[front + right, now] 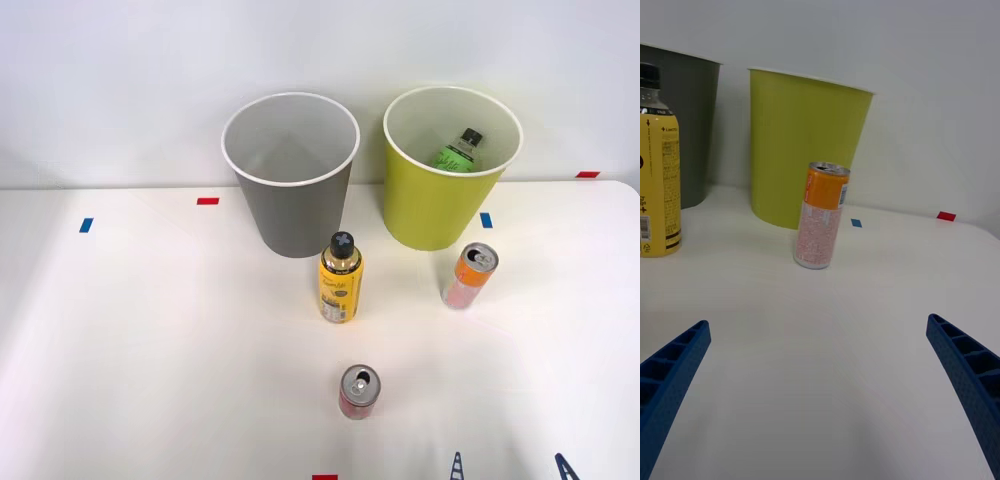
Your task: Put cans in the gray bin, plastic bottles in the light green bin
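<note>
White bench (150, 350) carries all items. Tall round tapered gray plastic bin with white rim (295, 205) stands at about 12 o'clock from bench centre, against the far wall; inside looks bare as far as the front view reaches. Just beside it, at 3 o'clock, stands the matching yellow-green plastic bin with pale rim (435, 205), the two near but apart. A green plastic bottle with black cap (460, 150) lies tilted inside the yellow-green bin, leaning toward its far wall. Yellow-labelled plastic bottle with golden neck and black cap (341, 280) stands upright on the bench at 6 o'clock from the gray bin, close to its base. Slim orange-and-pink metal can with silver pull-tab top (470, 276) stands upright at 5 o'clock from the yellow-green bin, near its base, not touching. Shorter red metal can with silver top (358, 391) stands upright at 6 o'clock from the yellow bottle, well apart from both bins. Small red and blue tape marks dot the bench. Right gripper (820, 390): blue ribbed fingers (670, 375) spread wide, holding nothing, low over bare bench, tips showing at the near edge of the front view. In the wrist view the slim can stands between the fingers' lines, farther off, with the yellow-green bin behind it.
</note>
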